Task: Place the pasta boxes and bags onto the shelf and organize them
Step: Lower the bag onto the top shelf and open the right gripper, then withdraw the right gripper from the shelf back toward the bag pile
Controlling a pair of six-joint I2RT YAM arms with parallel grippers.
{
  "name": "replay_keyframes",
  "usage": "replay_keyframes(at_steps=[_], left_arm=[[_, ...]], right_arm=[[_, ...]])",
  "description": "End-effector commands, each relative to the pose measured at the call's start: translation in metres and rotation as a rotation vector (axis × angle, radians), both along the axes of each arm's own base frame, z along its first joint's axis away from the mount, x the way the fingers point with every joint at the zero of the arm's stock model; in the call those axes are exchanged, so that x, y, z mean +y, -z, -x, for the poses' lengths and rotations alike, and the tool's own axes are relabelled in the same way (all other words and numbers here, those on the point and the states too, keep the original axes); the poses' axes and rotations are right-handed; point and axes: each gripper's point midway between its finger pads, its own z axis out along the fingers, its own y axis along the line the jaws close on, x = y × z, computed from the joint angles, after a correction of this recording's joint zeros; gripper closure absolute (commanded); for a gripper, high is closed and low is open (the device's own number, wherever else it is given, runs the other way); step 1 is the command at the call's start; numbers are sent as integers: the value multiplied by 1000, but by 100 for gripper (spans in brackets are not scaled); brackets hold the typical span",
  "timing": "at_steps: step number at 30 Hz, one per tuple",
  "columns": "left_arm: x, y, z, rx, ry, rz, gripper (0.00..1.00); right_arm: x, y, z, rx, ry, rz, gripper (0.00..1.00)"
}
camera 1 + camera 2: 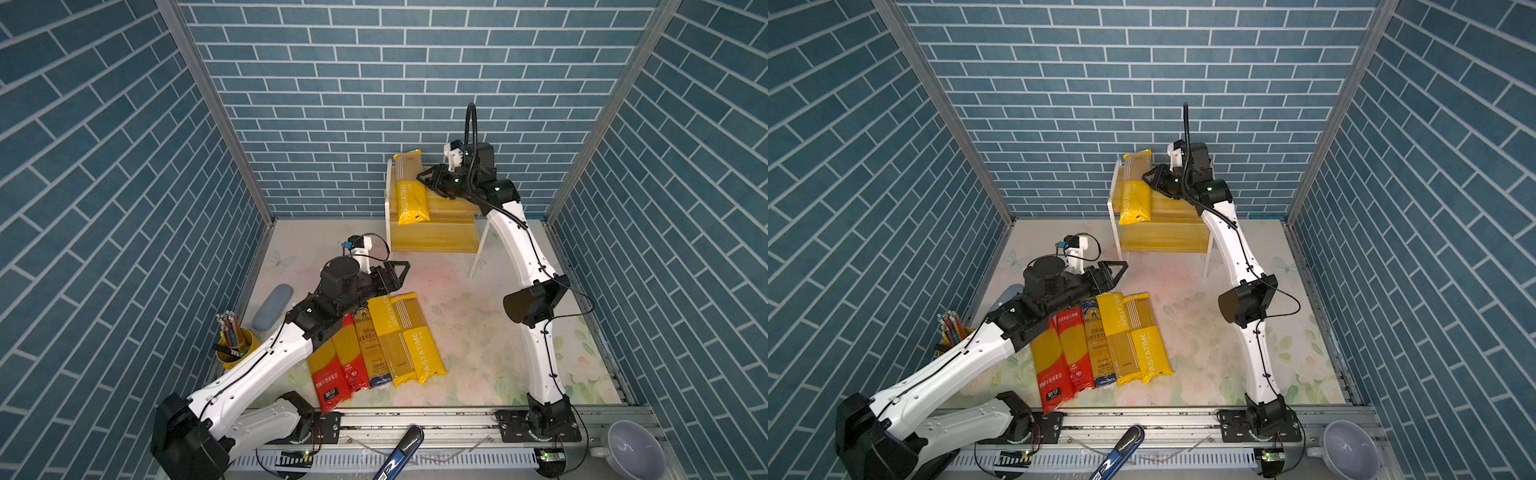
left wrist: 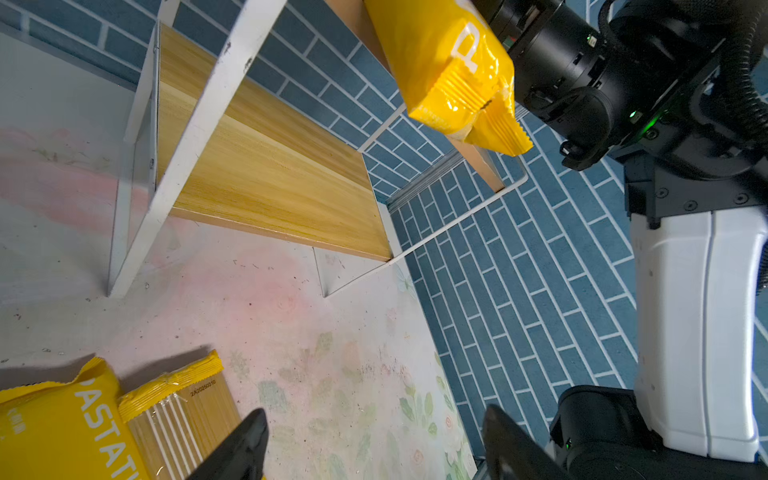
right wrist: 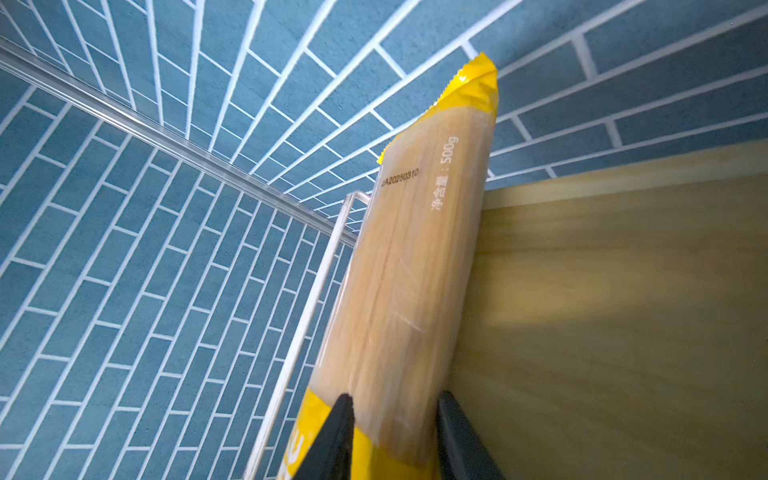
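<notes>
The right gripper [image 1: 426, 178] is at the top board [image 1: 453, 205] of the shelf [image 1: 432, 237]. In the right wrist view its fingers [image 3: 336, 436] stand on both sides of a yellow pack [image 3: 407, 291], very close to it. Whether they really pinch it, I cannot tell. In both top views this pack lies at the left end of the top board, with its near end hanging over the front edge. The left gripper [image 1: 404, 275] hovers over the far ends of five other packs [image 1: 376, 345], its jaws spread wide and holding nothing. These five lie side by side on the table [image 1: 478, 332], in front of the shelf.
</notes>
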Motion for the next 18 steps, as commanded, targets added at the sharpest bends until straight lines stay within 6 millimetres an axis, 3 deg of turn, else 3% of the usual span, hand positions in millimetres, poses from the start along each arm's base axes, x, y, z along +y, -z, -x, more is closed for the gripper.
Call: replay_keyframes(at_steps=[1, 6, 12, 13, 18], left_arm=[[0, -7, 0, -30, -1, -1, 18], [4, -16, 1, -59, -8, -25, 18], [23, -17, 5, -93, -62, -104, 17], [28, -16, 6, -95, -77, -117, 17], [50, -3, 13, -82, -137, -190, 18]], right_arm=[[8, 39, 4, 115, -15, 41, 65], [9, 23, 19, 101, -47, 25, 65], [-14, 2, 34, 52, 5, 103, 64], [-19, -15, 44, 26, 5, 95, 63], [-35, -34, 84, -16, -10, 143, 62]])
